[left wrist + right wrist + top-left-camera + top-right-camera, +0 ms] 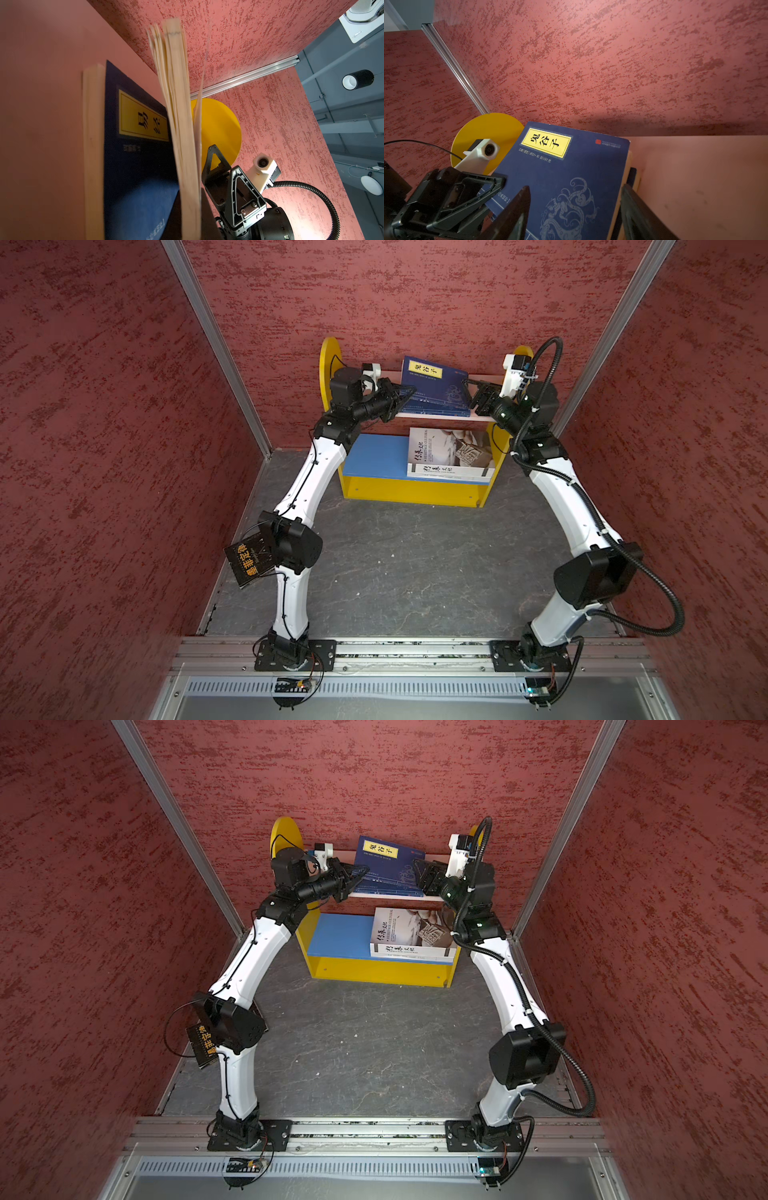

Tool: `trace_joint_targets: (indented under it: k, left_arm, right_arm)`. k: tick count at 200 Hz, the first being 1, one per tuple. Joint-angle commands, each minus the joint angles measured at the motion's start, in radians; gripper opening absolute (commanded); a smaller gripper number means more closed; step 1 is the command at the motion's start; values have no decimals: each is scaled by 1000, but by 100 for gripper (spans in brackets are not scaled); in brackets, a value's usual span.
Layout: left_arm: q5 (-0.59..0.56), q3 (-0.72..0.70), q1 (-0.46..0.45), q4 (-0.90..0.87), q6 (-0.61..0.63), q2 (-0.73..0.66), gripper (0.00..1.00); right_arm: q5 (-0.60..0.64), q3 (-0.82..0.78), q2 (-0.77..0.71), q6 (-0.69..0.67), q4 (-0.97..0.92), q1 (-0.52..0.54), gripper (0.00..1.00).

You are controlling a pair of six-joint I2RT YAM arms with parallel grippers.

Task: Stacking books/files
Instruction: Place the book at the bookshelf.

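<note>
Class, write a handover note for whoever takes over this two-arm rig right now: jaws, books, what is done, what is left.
Left gripper: jaws shut on the upper navy book, holding its edge raised off the lower navy book on the top shelf.
Right gripper: jaws open, astride that book's other side.
Done: two white-grey books stacked on the blue lower shelf.
Left: lay the raised book flat and release. The black book lies on the table, off the shelves, and probably goes last.
</note>
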Motion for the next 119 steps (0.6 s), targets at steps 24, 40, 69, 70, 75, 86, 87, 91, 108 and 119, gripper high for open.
trace_joint_targets:
  k: [24,40,69,70,75,86,87,91,108,119]
  left_arm:
    - [82,35,14,106,-69,28,0]
    - [107,36,17,135,-103,36,0]
    - [126,35,21,119,-106,38,0]
    - [126,35,22,117,-106,38,0]
    - [125,34,23,103,-101,36,0]
    - [123,34,24,85,-92,35,0]
    - [123,34,24,84,-91,35,0]
    - [123,34,25,82,-89,35,0]
    - [122,35,25,77,-90,35,0]
    - [123,34,26,74,-88,36,0]
  right_arm:
    - [68,25,-3,-47,-19,10,73]
    - [72,25,-3,-50,-21,13,75]
    - [82,25,-6,-50,-27,12,75]
    - [83,24,-6,-50,-27,13,75]
    - [83,24,-5,-50,-29,12,75]
    - [85,23,-3,-51,-29,14,75]
    - [86,22,-3,-50,-29,13,75]
    - [87,22,-4,-51,-30,15,75]
    - [92,21,0,-52,-33,20,75]
    - [92,18,0,-56,-33,24,74]
